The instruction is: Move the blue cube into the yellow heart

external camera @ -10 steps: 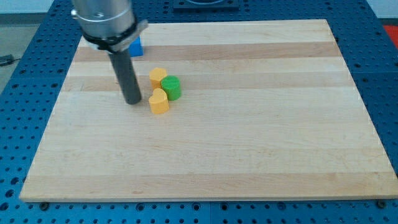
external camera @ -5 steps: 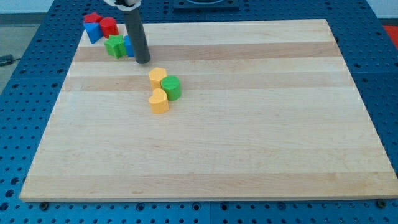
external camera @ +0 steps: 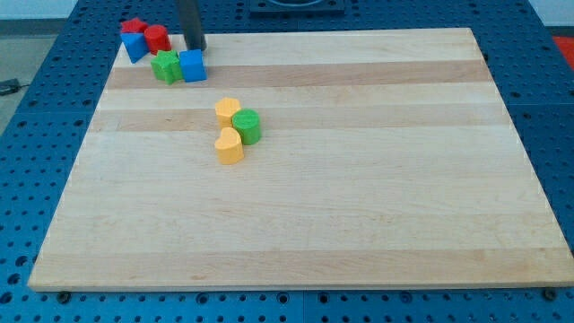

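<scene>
The blue cube sits near the board's top left, touching a green block on its left. My tip stands just above the blue cube at the board's top edge, close to it. The yellow heart lies lower, toward the board's middle left. Directly above the heart are a green cylinder and another yellow block, all three bunched together.
A red block, a second red block and a blue block cluster at the top left corner of the wooden board. Blue perforated table surrounds the board.
My tip has moved up from left of the yellow heart, past the blue cube's right side, to the top edge above the cube. The blocks have not moved.
</scene>
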`<act>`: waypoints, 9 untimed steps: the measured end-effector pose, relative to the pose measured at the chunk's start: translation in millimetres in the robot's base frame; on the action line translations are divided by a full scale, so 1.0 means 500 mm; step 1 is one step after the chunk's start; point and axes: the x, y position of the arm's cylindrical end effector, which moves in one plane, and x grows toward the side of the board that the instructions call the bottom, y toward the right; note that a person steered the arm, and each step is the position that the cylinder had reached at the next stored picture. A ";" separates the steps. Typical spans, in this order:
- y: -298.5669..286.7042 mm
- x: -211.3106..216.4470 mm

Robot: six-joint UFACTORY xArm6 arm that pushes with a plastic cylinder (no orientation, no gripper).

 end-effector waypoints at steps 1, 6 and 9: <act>-0.030 0.036; 0.081 0.143; 0.061 0.269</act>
